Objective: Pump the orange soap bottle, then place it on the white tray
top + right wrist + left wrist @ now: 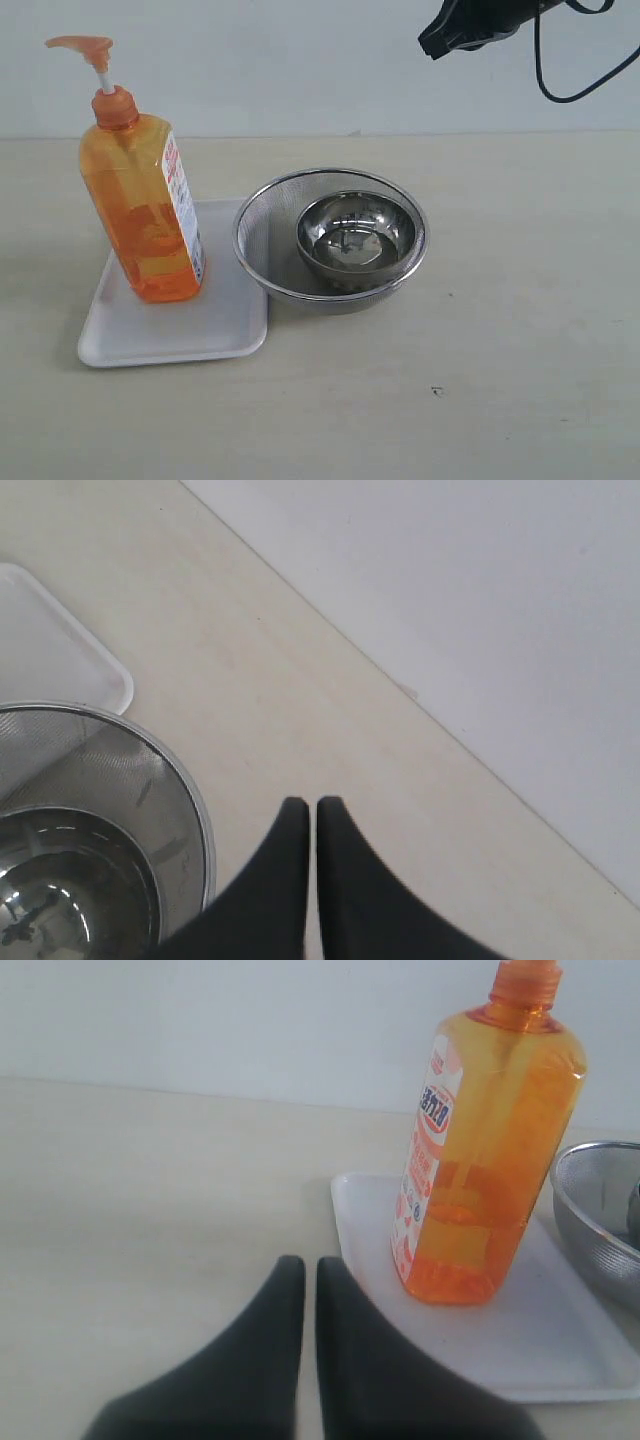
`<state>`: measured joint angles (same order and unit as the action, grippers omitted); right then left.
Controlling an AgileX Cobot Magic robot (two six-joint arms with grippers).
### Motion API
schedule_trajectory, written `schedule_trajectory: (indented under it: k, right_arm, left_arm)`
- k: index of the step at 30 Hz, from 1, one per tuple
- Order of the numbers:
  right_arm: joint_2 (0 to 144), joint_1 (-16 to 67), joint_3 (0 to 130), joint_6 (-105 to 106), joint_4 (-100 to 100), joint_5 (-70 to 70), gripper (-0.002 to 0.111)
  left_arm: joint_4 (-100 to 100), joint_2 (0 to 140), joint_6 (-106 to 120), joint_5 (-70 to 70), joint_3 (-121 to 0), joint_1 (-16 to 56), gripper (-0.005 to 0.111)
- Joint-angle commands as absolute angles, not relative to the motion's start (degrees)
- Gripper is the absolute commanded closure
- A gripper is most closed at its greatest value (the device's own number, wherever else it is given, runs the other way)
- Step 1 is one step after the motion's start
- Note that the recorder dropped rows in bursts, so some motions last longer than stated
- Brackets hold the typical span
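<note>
The orange soap bottle (142, 215) stands upright on the white tray (210, 330), its pump head and white stem raised; the left wrist view shows the bottle (490, 1150) on the tray (560, 1350) too. My left gripper (303, 1265) is shut and empty, held well above the table beside the tray, apart from the bottle; it is out of the exterior view. My right gripper (303, 805) is shut and empty, held high above the table; its dark tip (437, 42) shows at the top of the exterior view.
A round steel mesh strainer (262, 215) with a shiny steel bowl (357, 235) inside sits right of the tray, touching it. A black cable (560, 90) hangs at the top right. The pale wall runs behind the table.
</note>
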<state>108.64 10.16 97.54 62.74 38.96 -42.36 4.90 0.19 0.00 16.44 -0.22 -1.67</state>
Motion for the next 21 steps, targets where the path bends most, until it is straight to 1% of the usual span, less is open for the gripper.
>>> schedule_trajectory:
  k: [1, 21]
  right_arm:
    - [107.8, 9.7, 97.8, 62.9, 39.1, -42.1, 0.108]
    - [108.5, 9.7, 97.8, 62.9, 39.2, -41.7, 0.108]
  left_arm:
    - [5.1, 0.0, 0.5, 16.4, 0.0, -1.3, 0.102]
    - [5.1, 0.0, 0.5, 16.4, 0.0, -1.3, 0.102]
